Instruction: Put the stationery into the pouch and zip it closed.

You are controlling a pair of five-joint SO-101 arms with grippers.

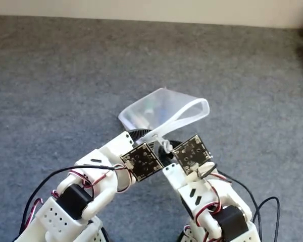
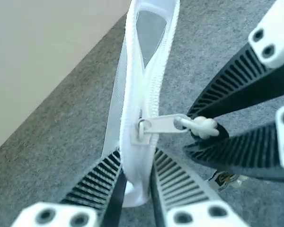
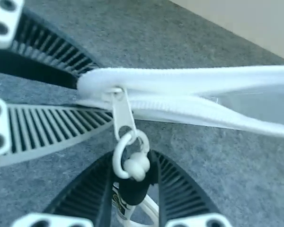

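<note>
The pouch (image 1: pixel 161 108), likely light, soft and floppy, sat over the grey carpet. The left tool (image 2: pixel 132 189) clamped its zipper end. Just beside it, the right tool (image 3: pixel 132 184) pinched the small, probably slippery zipper pull (image 3: pixel 124 118), the sensible hold.

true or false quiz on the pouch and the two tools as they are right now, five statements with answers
1. The left tool is clamped on one end of the pouch. True.
2. The right tool hangs open, touching nothing. False: it is shut on the zipper pull.
3. The pouch is zipped fully closed. False: its mouth gapes open at the end away from the tools.
4. The pouch is clear with a white zipper. True.
5. The arms work over bare wood. False: it is a grey carpet-like surface.
</note>
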